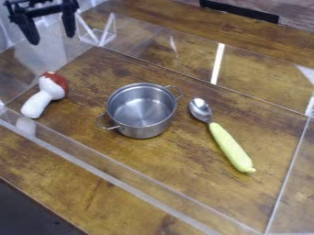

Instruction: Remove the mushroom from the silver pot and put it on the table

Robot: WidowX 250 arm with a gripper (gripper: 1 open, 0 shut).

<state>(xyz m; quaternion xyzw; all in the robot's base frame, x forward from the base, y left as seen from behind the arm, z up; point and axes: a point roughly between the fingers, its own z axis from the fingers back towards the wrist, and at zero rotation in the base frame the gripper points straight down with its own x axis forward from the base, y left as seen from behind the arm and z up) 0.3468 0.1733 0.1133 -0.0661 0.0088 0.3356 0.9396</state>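
Red-capped toy mushroom point(44, 95) lies on the brown wood-grain table point(172, 174), apart from the empty silver pot point(141, 109); placing looks done. Black gripper point(44, 26) hangs open, holding nothing; only retreat seems left.

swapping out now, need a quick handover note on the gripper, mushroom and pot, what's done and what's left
Gripper: open, empty, up at the far left corner, clear of everything.
Mushroom: lying on its side on the table, left of the pot, near the clear wall.
Pot: upright mid-table, empty.
Spoon: right of the pot, untouched.
Done: mushroom is out of the pot and on the table.
Left: nothing on the job as far as I can see.
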